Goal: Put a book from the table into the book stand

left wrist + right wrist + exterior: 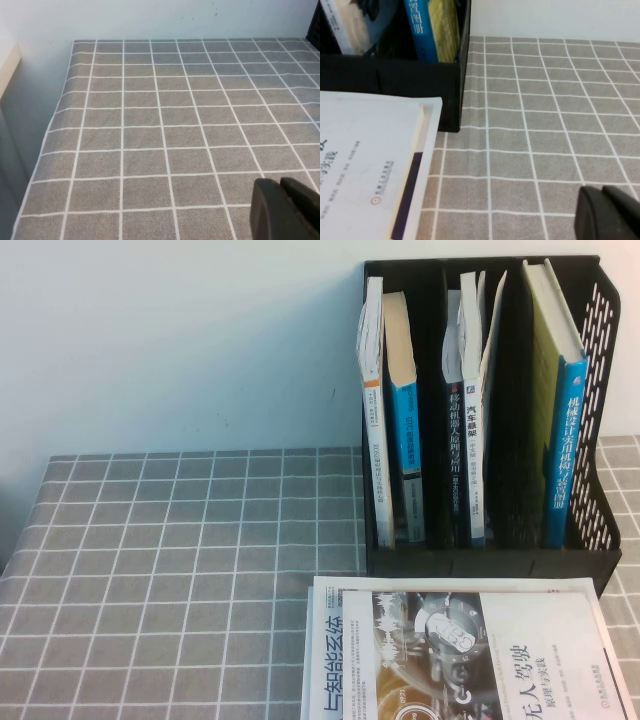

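1. Nearest us, the left gripper [290,212] hovers low over bare table [180,570]; the right gripper [612,215] hovers beside the book [465,655]. Neither holds anything; we cannot tell how far either is open.
2. The book lies flat, its far edge just before the book stand [490,410]. We suggest gripping an overhanging edge, tilting upright, and aiming for the roomiest slot.
3. Cover reads "无人驾驶".

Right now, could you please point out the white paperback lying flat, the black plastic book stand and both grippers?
White paperback book [480,650]: high view, cover.
Black plastic book stand [600,360]: high view, perforated side.
Left gripper [286,210]: left wrist view, fingertips.
Right gripper [609,215]: right wrist view, fingertips.
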